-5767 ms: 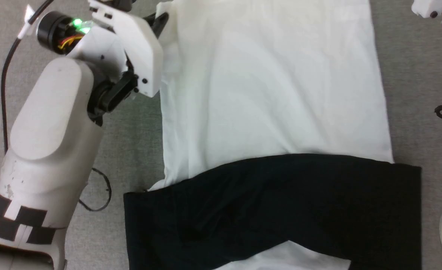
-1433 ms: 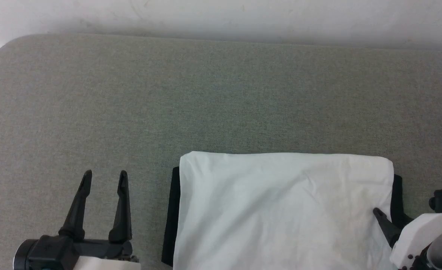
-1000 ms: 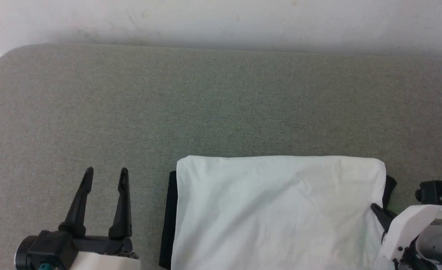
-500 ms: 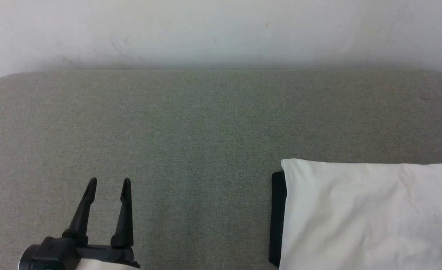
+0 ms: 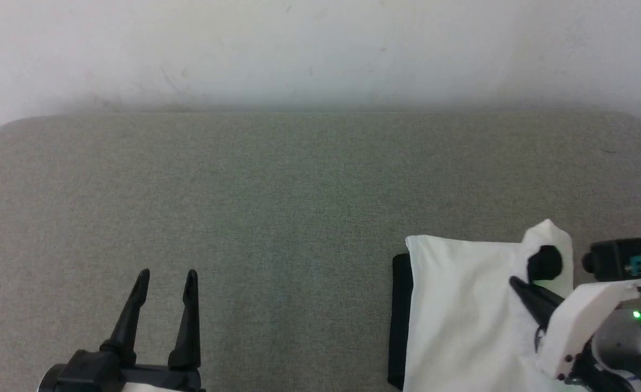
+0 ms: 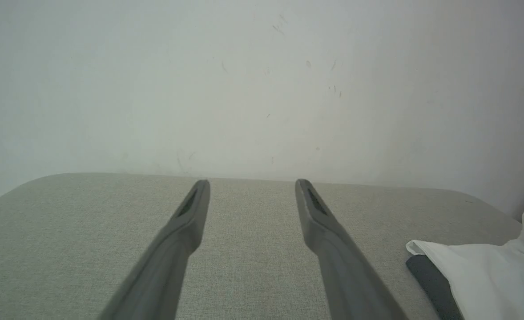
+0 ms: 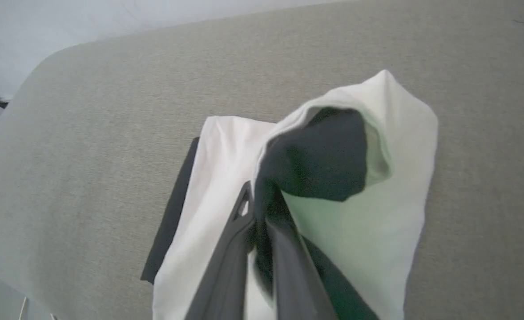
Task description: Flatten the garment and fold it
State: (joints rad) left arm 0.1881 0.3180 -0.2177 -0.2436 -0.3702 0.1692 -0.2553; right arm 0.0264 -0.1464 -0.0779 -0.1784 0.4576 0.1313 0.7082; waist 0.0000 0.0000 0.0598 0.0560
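White-and-black cloth: the garment (image 5: 462, 310) is lying on the near right part of the grey fabric tabletop (image 5: 299, 190). It is sitting as a compact folded block, with a black strip showing along its left edge.

Right gripper (image 5: 516, 283) is pinching the block's far right corner, fingers closed tight on the layers. In the right wrist view the raised corner is curling over and showing black cloth inside.

Left gripper (image 5: 167, 275) is hovering over bare tabletop, well apart from the cloth. Its fingers are standing wide and gripping nothing.

Step, as I am reading it: a late fold, with the right side about to be turned leftward over the block. The next move is calling for carrying the pinched corner across and laying it level with the left edge. Release should wait until the layers are sitting flat. The left gripper is looking free to pin the cloth.

Count: one garment, two grippers, four fingers, one tabletop, one pale wall (image 5: 299, 54) behind.
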